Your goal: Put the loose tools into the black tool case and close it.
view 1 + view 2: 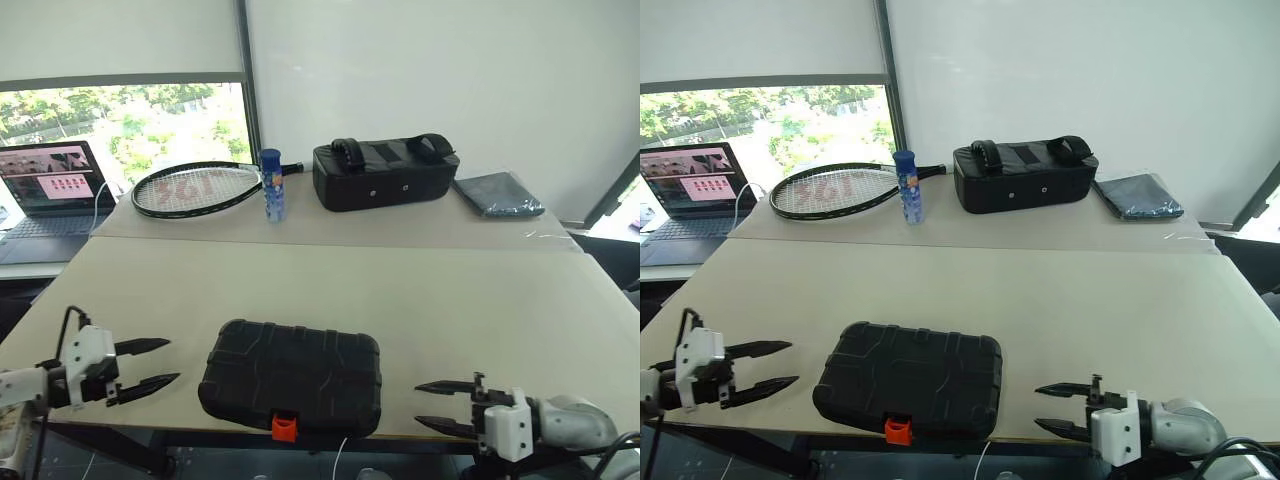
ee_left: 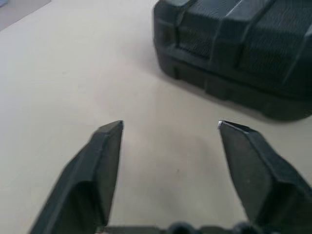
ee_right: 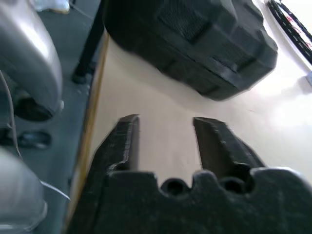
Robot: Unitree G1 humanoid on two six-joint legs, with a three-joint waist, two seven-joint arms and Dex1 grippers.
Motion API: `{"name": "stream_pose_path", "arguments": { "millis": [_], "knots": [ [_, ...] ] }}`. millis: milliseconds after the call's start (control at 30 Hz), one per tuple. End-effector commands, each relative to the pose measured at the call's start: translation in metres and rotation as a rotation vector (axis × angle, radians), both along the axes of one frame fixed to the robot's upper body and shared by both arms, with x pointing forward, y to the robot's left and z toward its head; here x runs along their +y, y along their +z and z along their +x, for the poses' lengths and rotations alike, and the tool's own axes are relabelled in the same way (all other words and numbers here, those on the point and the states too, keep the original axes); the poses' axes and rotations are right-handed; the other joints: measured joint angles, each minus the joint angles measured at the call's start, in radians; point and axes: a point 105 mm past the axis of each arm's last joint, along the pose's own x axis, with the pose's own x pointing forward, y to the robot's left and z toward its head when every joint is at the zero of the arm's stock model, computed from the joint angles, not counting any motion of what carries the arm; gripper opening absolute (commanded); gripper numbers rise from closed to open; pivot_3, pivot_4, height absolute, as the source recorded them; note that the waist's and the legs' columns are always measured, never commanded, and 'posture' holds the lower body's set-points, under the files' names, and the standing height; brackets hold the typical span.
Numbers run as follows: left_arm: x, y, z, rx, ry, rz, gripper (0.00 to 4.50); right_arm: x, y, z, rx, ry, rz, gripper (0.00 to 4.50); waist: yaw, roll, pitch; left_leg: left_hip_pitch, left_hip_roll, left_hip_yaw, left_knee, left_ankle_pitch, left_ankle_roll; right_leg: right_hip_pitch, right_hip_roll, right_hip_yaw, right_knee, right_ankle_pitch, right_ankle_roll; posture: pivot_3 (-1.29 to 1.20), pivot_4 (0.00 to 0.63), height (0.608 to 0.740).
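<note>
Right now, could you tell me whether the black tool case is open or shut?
Shut: the black tool case lies flat, lid down, orange latch at its front edge.

Tool case (image 1: pixel 290 375) lay shut, so contents hidden. Laptop (image 1: pixel 45 190) cut off by picture's left edge; screen too small to read. Label on blue bottle (image 1: pixel 272 185) too small to read.
</note>
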Motion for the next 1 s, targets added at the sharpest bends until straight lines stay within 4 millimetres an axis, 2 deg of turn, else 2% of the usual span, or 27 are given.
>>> {"name": "stream_pose_path", "arguments": {
  "millis": [33, 67, 100, 167, 333, 500, 667, 800, 933, 1000],
  "knots": [
    [-0.011, -0.002, -0.003, 0.003, -0.046, 0.019, 1.63, 0.011, 0.003, 0.006, 0.024, -0.007, -0.016, 0.71, 0.001, 0.0, 0.0, 0.0, 0.0, 0.0, 0.0, 0.0, 0.0, 0.0, 0.0, 0.0, 0.0, 0.0, 0.0, 0.0, 0.15, 0.74],
    [-0.014, -0.004, -0.002, 0.008, -0.053, 0.026, 1.16, 0.015, 0.003, 0.009, 0.023, -0.008, -0.012, 0.23, 0.001, 0.0, 0.0, 0.0, 0.0, 0.0, 0.0, 0.0, 0.0, 0.0, 0.0, 0.0, 0.0, 0.0, 0.0, 0.0, 0.15, 0.74],
    [-0.016, -0.005, -0.002, 0.011, -0.058, 0.031, 0.85, 0.018, 0.003, 0.011, 0.023, -0.011, -0.008, 0.0, 0.001, 0.0, 0.0, 0.0, 0.0, 0.0, 0.0, 0.0, 0.0, 0.0, 0.0, 0.0, 0.0, 0.0, 0.0, 0.0, 0.15, 0.74],
    [-0.019, -0.007, 0.0, 0.02, -0.063, 0.036, 0.06, 0.025, 0.003, 0.016, 0.046, -0.014, -0.017, 0.0, 0.004, 0.0, 0.0, -0.001, -0.001, 0.0, 0.0, 0.0, 0.0, -0.001, 0.0, 0.0, 0.0, 0.0, 0.0, 0.0, 0.15, 0.74],
    [-0.035, -0.01, 0.001, 0.048, -0.081, -0.031, 0.06, 0.037, 0.016, 0.038, 0.033, -0.069, 0.019, 0.0, 0.004, 0.0, 0.0, -0.001, -0.001, 0.0, 0.0, 0.0, 0.0, -0.001, 0.0, 0.0, 0.0, 0.0, 0.0, 0.0, 0.15, 0.74],
    [-0.057, -0.013, 0.006, 0.064, -0.066, -0.096, 0.06, 0.038, 0.034, 0.067, 0.016, -0.162, 0.057, 0.0, 0.005, 0.0, 0.0, -0.001, -0.001, 0.0, 0.001, 0.0, 0.0, -0.001, -0.001, 0.0, 0.0, 0.0, 0.0, 0.0, 0.15, 0.74],
    [-0.074, -0.014, 0.021, 0.036, -0.027, -0.15, 0.06, 0.025, 0.048, 0.112, 0.031, -0.348, 0.072, 0.0, 0.014, 0.0, 0.0, -0.002, -0.002, -0.001, 0.002, 0.0, 0.0, -0.001, -0.001, -0.001, 0.0, 0.001, 0.001, 0.0, 0.15, 0.74],
    [-0.087, -0.014, 0.03, 0.021, -0.028, -0.187, 0.06, 0.011, 0.05, 0.138, 0.042, -0.486, 0.033, 0.0, 0.016, 0.0, 0.0, -0.004, -0.003, -0.001, 0.001, 0.0, 0.0, -0.003, -0.002, -0.001, -0.001, 0.001, 0.001, 0.0, 0.15, 0.74],
    [-0.093, -0.015, 0.03, 0.013, -0.05, -0.193, 0.06, -0.002, 0.055, 0.146, 0.006, -0.554, 0.022, 0.0, 0.021, 0.001, 0.001, -0.006, -0.003, -0.002, 0.0, 0.0, 0.0, -0.004, -0.003, -0.002, -0.002, 0.001, 0.001, 0.0, 0.15, 0.74],
    [-0.084, -0.015, 0.028, 0.018, -0.035, -0.183, 0.06, -0.013, 0.063, 0.142, -0.018, -0.569, 0.035, 0.0, 0.021, 0.001, 0.001, -0.006, -0.004, -0.002, 0.0, -0.001, 0.001, -0.004, -0.003, -0.002, -0.002, 0.001, 0.001, 0.0, 0.15, 0.74]
  ]
}}
